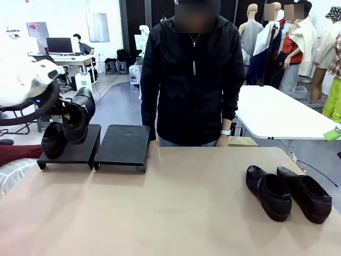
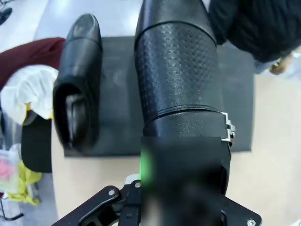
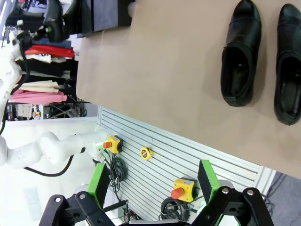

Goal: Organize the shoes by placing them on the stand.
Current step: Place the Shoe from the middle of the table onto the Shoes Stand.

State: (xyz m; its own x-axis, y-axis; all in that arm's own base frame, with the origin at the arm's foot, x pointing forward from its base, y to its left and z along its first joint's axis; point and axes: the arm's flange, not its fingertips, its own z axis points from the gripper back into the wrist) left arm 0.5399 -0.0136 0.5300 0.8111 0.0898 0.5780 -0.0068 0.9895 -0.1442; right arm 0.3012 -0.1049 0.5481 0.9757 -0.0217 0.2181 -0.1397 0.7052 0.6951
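left gripper (image 1: 68, 111) is clamped on a shoe (image 1: 81, 114) by its heel end, tilted toe-up over the near-right part of the stand's (image 1: 80, 154) left panel (image 1: 88, 140). Can't tell if the heel touches the panel. In the left wrist view the grip point is a dark, out-of-focus block; only one green pad (image 2: 146, 167) is visible, and the heel is hidden behind it. The front view cuts off the left arm at the frame edge.

second shoe (image 1: 53, 140) lies on the left panel's outer half, just beside the held one, partly covered by it in the front view. right panel (image 1: 123, 145) is bare.

Remaining pair (image 1: 287, 193) sits side by side on the table (image 1: 170, 218), well apart from the stand.

right gripper (image 3: 153, 181) has its fingers spread wide, holding nothing.

person (image 1: 192, 80) stands at the far edge, hands mostly hidden behind the table.
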